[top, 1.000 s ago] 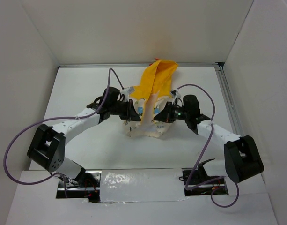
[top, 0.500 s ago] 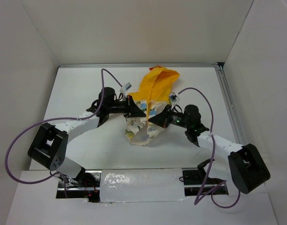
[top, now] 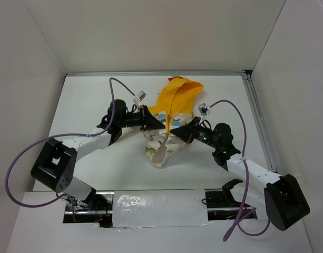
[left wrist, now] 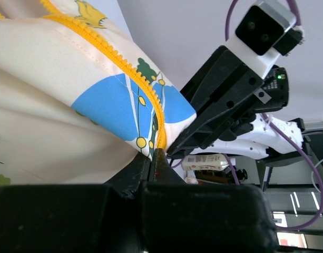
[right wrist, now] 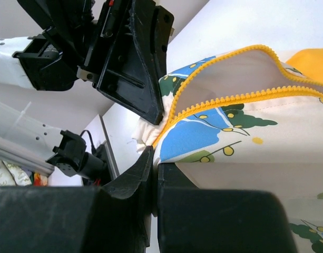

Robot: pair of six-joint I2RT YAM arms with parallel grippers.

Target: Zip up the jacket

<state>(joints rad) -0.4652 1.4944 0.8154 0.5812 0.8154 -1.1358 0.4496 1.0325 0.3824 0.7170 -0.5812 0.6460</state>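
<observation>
- The jacket (top: 162,147) is held between both arms at the middle of the table (top: 93,100).
- The left gripper (left wrist: 156,155) and the right gripper (right wrist: 153,158) are each clamped on its cream edge.
- The zipper teeth (right wrist: 229,95) are seen only in the wrist views, the whole hood (top: 178,95) only from above.

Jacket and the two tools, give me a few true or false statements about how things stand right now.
1. The left tool is shut on the jacket at its edge. True.
2. The jacket lies spread out flat. False: it hangs bunched from both tools.
3. The zipper teeth are orange-yellow. True.
4. The right tool is open, clear of the fabric. False: it is shut on the jacket's edge.
5. The zipper is closed to the top. False: its two rows of teeth run apart.
</observation>
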